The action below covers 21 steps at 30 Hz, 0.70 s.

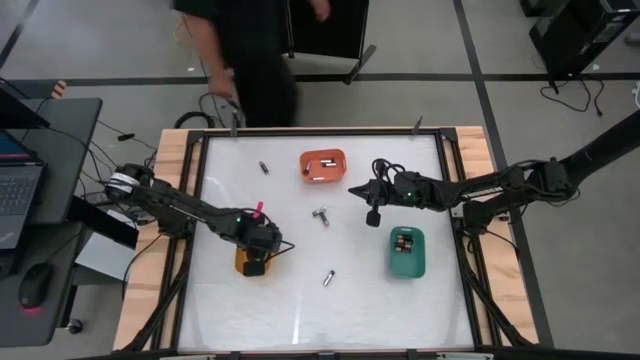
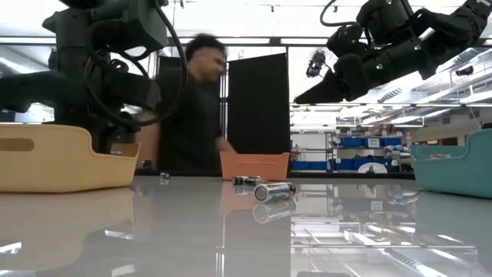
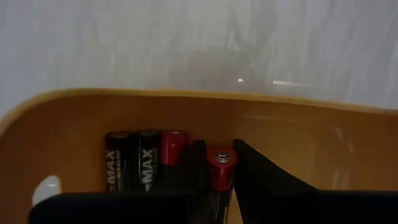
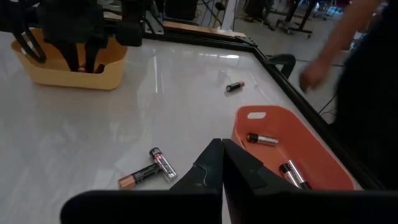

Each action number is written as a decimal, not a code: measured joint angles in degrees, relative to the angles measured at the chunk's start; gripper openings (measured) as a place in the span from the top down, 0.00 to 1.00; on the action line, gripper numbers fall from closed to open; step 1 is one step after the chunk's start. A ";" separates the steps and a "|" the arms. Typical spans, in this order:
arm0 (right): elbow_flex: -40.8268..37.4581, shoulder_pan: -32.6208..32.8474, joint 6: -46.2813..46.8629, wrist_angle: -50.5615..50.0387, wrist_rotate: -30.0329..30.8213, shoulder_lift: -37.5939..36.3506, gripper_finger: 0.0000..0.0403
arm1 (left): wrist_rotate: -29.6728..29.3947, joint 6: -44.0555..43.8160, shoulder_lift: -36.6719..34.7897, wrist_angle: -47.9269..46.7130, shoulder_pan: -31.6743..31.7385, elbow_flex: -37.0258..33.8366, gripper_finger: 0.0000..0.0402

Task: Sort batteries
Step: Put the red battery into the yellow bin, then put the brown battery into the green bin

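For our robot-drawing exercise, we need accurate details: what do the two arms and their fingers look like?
Both arms are dark, jointed and slim, with black cables looped along them. The left arm has a white band near its base and a pink tag near the wrist. The right arm shows a small green light. The fingers are flat, dark and tapered.

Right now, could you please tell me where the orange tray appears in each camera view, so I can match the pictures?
High view: orange tray sits at the table's far side, near the middle.
Low view: it stands at centre, behind a loose battery.
Left wrist view: not in it; only the yellow tray shows.
Right wrist view: lower right, holding batteries.
Shared landmark: the yellow tray.
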 joint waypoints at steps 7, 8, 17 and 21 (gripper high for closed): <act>0.00 0.00 0.38 -0.17 -0.02 0.00 0.97 | 0.19 -1.35 0.03 -0.75 0.01 1.30 0.76; 0.00 0.00 0.38 -0.21 -0.02 0.00 0.97 | 0.21 -1.34 0.03 -0.96 0.01 1.82 0.73; 0.00 0.00 1.59 -1.00 0.02 0.00 0.97 | 0.17 -1.56 0.01 -5.55 0.01 5.66 0.64; 0.00 0.00 3.16 -1.09 0.02 0.00 0.96 | -3.37 -1.53 -3.43 -7.54 -0.54 6.84 0.72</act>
